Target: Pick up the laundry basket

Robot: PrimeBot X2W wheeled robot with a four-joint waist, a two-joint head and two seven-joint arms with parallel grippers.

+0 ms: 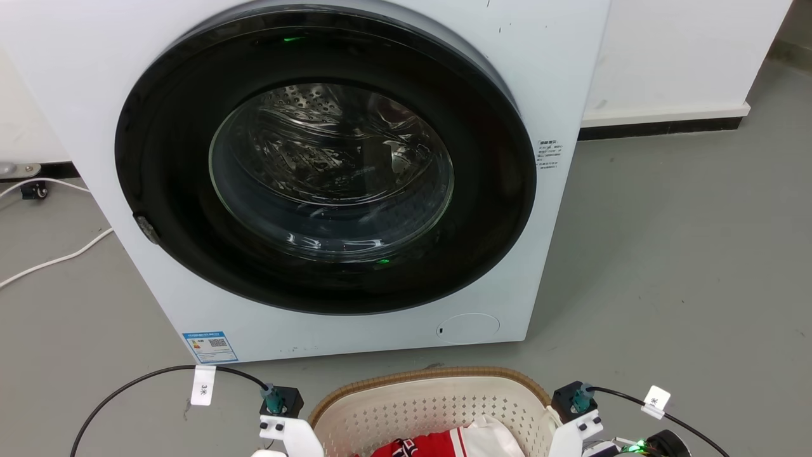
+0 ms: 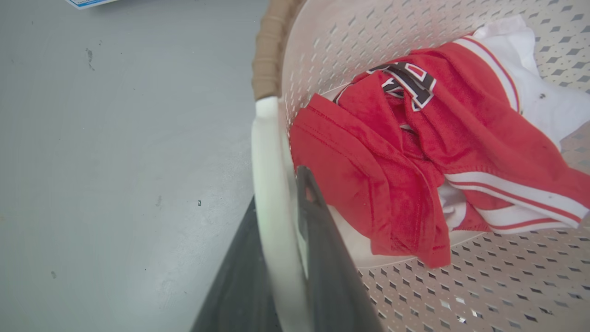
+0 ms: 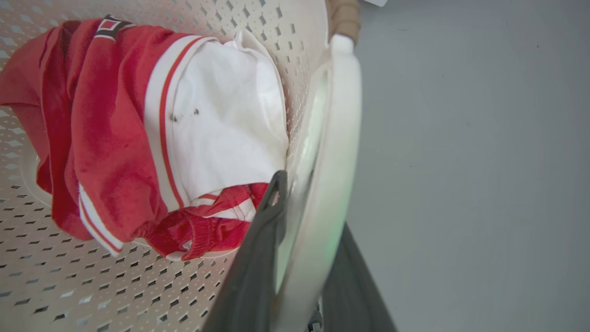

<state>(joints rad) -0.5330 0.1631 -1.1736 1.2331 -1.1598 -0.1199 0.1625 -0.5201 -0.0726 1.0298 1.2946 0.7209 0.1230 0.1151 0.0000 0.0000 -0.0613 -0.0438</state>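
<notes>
The laundry basket (image 1: pixel 431 376) is cream-white and perforated, with a brown woven rim, and sits at the bottom of the head view in front of the washer. A red and white garment (image 2: pixel 415 152) lies inside it. In the left wrist view my left gripper (image 2: pixel 276 189) has one dark finger on each side of the white side handle (image 2: pixel 266 138), closed on it. In the right wrist view my right gripper (image 3: pixel 313 203) clamps the opposite white handle (image 3: pixel 342 106) the same way. Both wrists (image 1: pixel 282 416) flank the basket in the head view, their fingertips hidden below the frame.
A white front-loading washer (image 1: pixel 558 76) with its round dark door (image 1: pixel 323 165) closed stands right behind the basket. White cables (image 1: pixel 57 257) lie on the grey floor to the left. A white wall base (image 1: pixel 666 114) runs at the back right, with open floor before it.
</notes>
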